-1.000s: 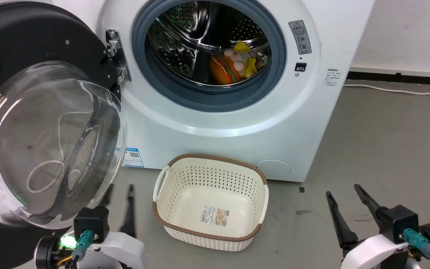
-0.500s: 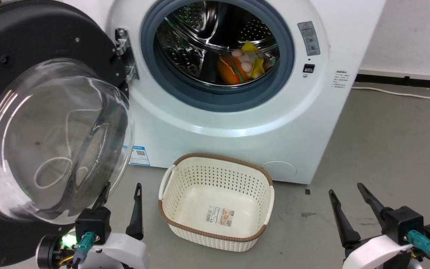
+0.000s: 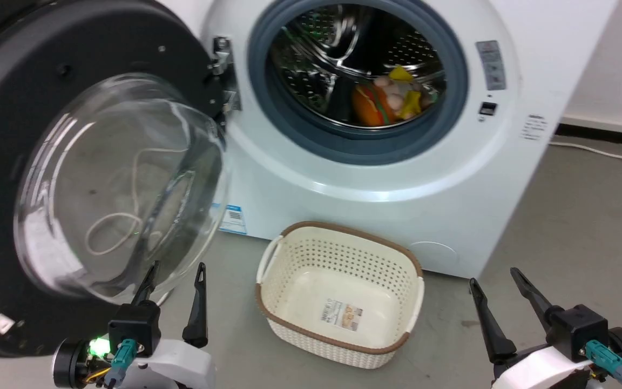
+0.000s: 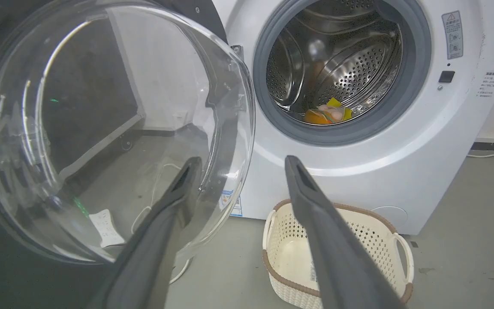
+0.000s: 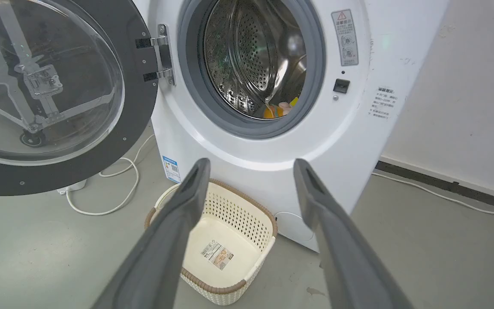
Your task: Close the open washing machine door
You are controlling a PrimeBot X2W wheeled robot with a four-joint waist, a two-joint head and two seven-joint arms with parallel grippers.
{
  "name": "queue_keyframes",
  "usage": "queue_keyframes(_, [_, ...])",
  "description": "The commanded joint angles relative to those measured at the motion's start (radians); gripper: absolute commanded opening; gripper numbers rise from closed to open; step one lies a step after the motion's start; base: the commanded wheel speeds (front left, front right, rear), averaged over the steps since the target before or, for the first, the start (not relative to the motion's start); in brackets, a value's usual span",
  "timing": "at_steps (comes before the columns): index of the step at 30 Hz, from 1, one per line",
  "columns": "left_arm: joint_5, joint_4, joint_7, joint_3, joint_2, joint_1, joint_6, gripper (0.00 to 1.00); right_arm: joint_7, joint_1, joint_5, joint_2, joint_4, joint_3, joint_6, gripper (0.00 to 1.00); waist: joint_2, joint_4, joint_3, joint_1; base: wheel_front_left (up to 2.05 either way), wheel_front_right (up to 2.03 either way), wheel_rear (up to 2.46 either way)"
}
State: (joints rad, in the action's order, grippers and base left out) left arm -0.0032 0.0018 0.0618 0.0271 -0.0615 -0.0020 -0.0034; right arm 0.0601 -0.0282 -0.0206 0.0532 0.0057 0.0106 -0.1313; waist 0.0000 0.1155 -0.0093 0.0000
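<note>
Closing is judged not yet begun: the washing machine door (image 3: pixel 116 183) stands swung wide on the left, held by the hinge (image 3: pixel 222 70) at its right edge, with the glass bowl turned toward the near side. The left fingers (image 3: pixel 198 302) are spread wide and hold nothing, their tips just under the bowl's lower rim. The right fingers (image 3: pixel 485 319) are likewise spread and empty, low on the right, well apart from the door. The door is best moved by its black rim on the far-left side, away from the hinge, where little force is needed. The smooth, bulging glass is better left alone. The swing should be carried above the basket (image 3: pixel 343 229) on the floor and pressed through until the latch at the right of the drum opening (image 3: pixel 354 146) is caught.
</note>
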Motion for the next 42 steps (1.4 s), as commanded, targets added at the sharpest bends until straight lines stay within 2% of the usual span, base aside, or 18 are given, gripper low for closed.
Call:
queue_keyframes(1, [-0.001,-0.006,0.008,0.004,-0.006,0.008,-0.003,1.00,0.010,-0.008,-0.012,-0.001,-0.003,0.002,0.000,1.00,0.0000,0.013,-0.002,0.0000,0.00,0.00,0.00])
queue_keyframes(18, [-0.014,-0.061,0.043,-0.022,-0.010,0.056,0.026,1.00,0.045,0.042,-0.025,0.011,0.030,0.091,0.000,1.00,0.0000,0.097,0.014,0.0000,0.00,0.00,0.00])
queue_keyframes(40, [-0.021,-0.100,0.091,-0.039,-0.014,0.091,0.028,1.00,0.093,0.051,-0.056,0.016,0.066,0.171,0.000,1.00,0.0000,0.194,0.015,0.0000,0.00,0.00,0.00])
queue_keyframes(41, [-0.022,-0.100,0.093,-0.039,-0.014,0.092,0.026,0.75,0.095,0.051,-0.058,0.017,0.067,0.172,0.000,1.00,0.0000,0.198,0.015,0.0000,0.00,0.00,0.00])
queue_keyframes(42, [-0.032,-0.102,0.095,-0.039,-0.013,0.092,0.019,0.22,0.097,0.050,-0.059,0.017,0.068,0.173,0.000,1.00,0.0000,0.203,0.016,0.0000,0.00,0.00,0.00])
